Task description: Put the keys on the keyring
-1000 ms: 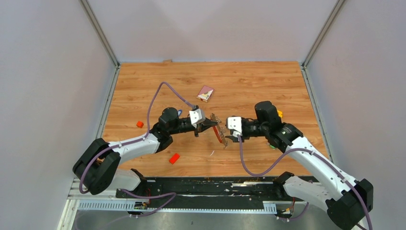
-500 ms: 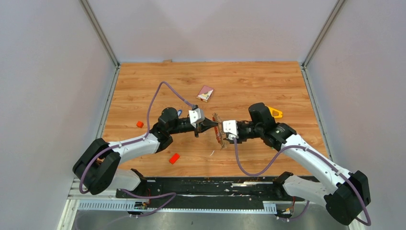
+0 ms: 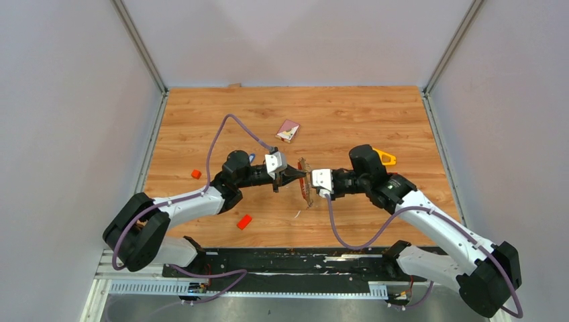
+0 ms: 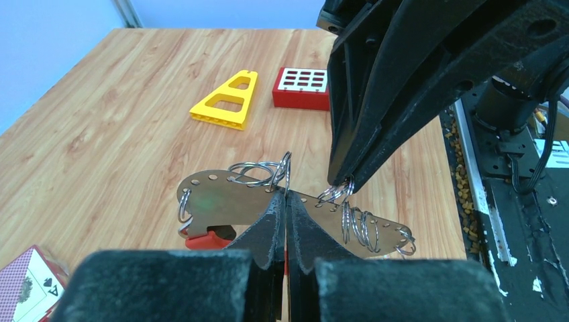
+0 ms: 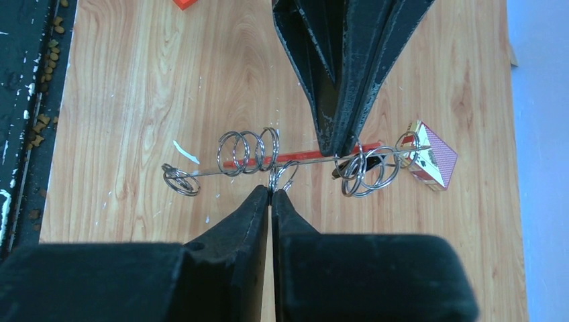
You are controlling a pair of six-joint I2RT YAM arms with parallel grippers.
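Observation:
The keyring [image 3: 306, 186] is a thin metal plate [image 4: 221, 201] with holes, several split rings and a red strap [image 4: 204, 239], held above the table between both arms. My left gripper [image 4: 286, 196] is shut on a split ring at the plate's edge, coming in from the left [image 3: 298, 176]. My right gripper [image 5: 270, 193] is shut on one split ring [image 5: 285, 176] hanging from the plate, which shows edge-on [image 5: 302, 157]. From the left wrist, the right gripper's fingertips [image 4: 342, 180] pinch that ring. I cannot make out the keys in these views.
A yellow triangular piece [image 3: 384, 156] lies behind my right arm, with a red block with white buttons [image 4: 302, 87] next to it. A playing-card box [image 3: 288, 131] sits further back. Two small orange-red blocks [image 3: 196, 174] [image 3: 244, 222] lie at the left.
My right arm slid slightly left at the keyring and its jaws went from open to shut on a split ring. That uncovered the yellow triangle. The left arm held still.

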